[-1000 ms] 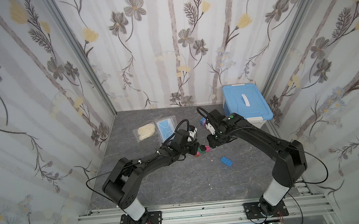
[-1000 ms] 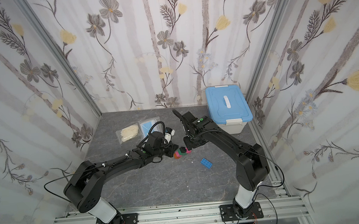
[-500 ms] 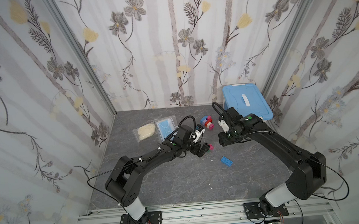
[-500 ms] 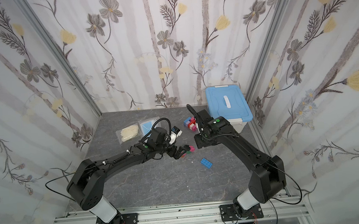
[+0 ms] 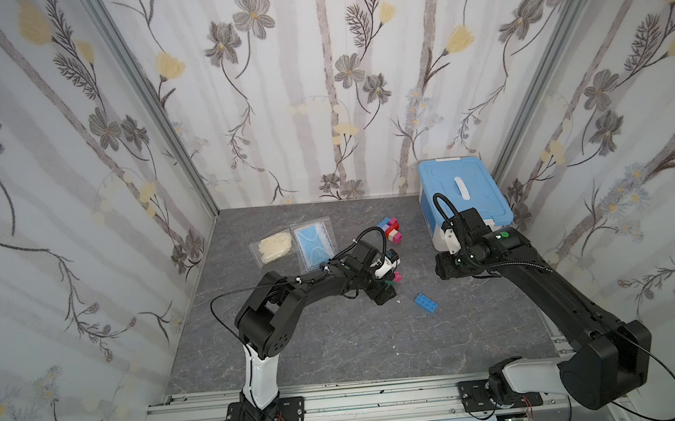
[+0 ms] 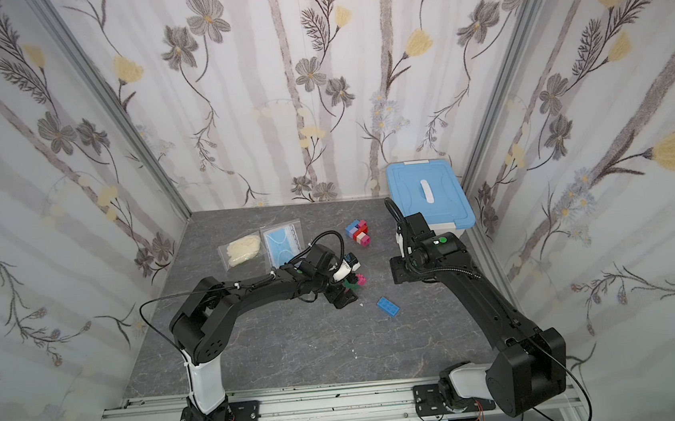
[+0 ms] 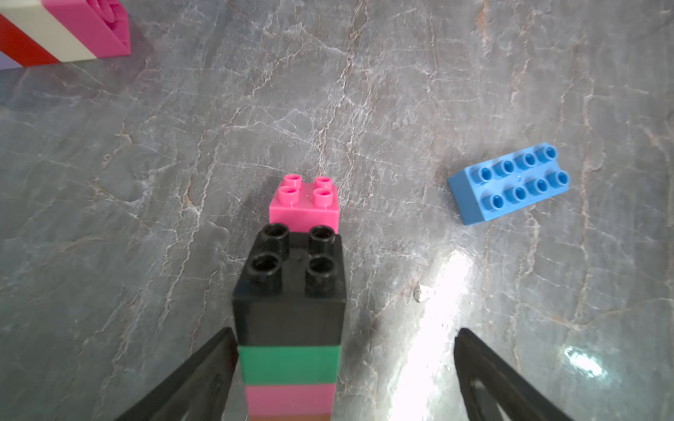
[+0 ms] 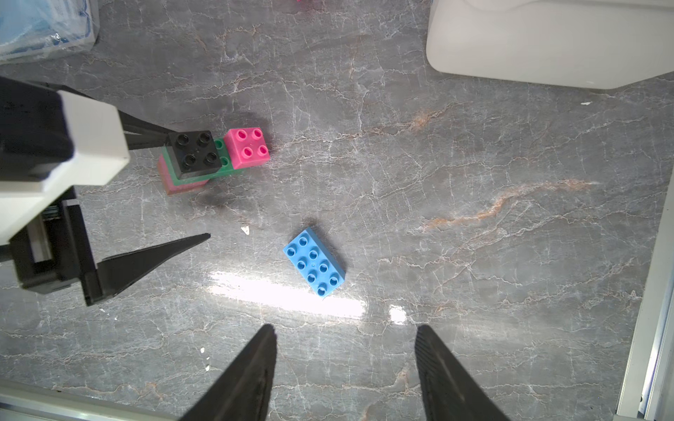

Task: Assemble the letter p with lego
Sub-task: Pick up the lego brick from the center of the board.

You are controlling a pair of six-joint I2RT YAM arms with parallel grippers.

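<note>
Nearest the rail, low and right of centre in both top views, a long blue studded plastic brick (image 5: 426, 303) lies loose on the grey marbled tabletop (image 5: 339, 344). Just beyond it, near frame centre, stands a short stack of lego bricks (image 8: 197, 160): a square black brick on a long green one, with pink beneath. A square pink brick (image 8: 247, 147) sits on the green brick's other end.

The left end effector (image 7: 343, 331) straddles the stack, wide open and gripping nothing. To its right, the right end effector (image 8: 344, 327) hovers partly open and empty.

Farther back lies a separate clump of joined bricks (image 5: 389, 230), blue, red, cream and pink.

The letter looks only partly built. The stack, the clump and the blue brick are not yet joined.
</note>
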